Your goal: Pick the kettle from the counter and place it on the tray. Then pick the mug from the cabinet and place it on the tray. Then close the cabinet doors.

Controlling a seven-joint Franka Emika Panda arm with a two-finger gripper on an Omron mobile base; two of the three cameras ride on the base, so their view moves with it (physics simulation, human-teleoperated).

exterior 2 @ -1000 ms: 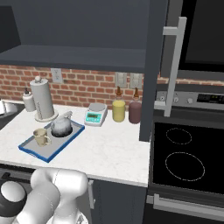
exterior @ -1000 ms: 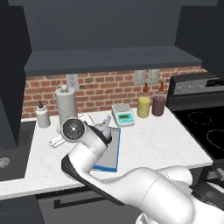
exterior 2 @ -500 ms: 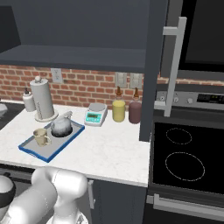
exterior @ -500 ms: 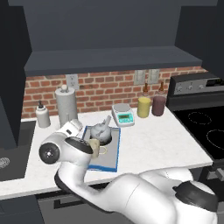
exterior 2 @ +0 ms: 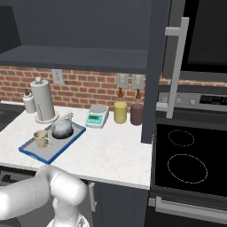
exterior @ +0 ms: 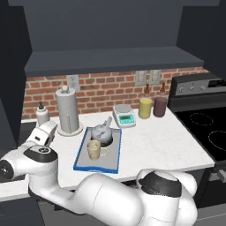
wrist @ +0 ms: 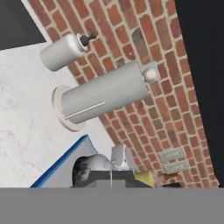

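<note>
The arm (exterior: pixel 101 201) lies folded low in front of the counter (exterior: pixel 159 143), its elbow bulging at the lower right of the left base view and its wrist reaching up beside the counter's left end. In the hand view the camera is rolled sideways, looking along the counter toward the brick wall (wrist: pixel 144 52). The gripper (wrist: pixel 111 178) is shut, its tips pressed together with nothing between them.

The tray (exterior: pixel 84 152) sits on the counter, well apart from the fingers. On it stand the kettle (exterior: pixel 102 132) at the far end and the mug (exterior: pixel 94 149) just in front of it, upright, handle to the right; whether they touch I cannot tell. In the hand view the kettle (wrist: pixel 94 168) shows just above the tips, on the tray's blue rim side.

The right cabinet door (exterior 2: pixel 155 66) stands open, edge-on in the right base view, its bar handle (exterior 2: pixel 177 66) facing the stove.

Behind the tray stand a paper-towel roll (exterior: pixel 67 110), a white bottle (exterior: pixel 42 115) and a scale (exterior: pixel 124 116).
</note>
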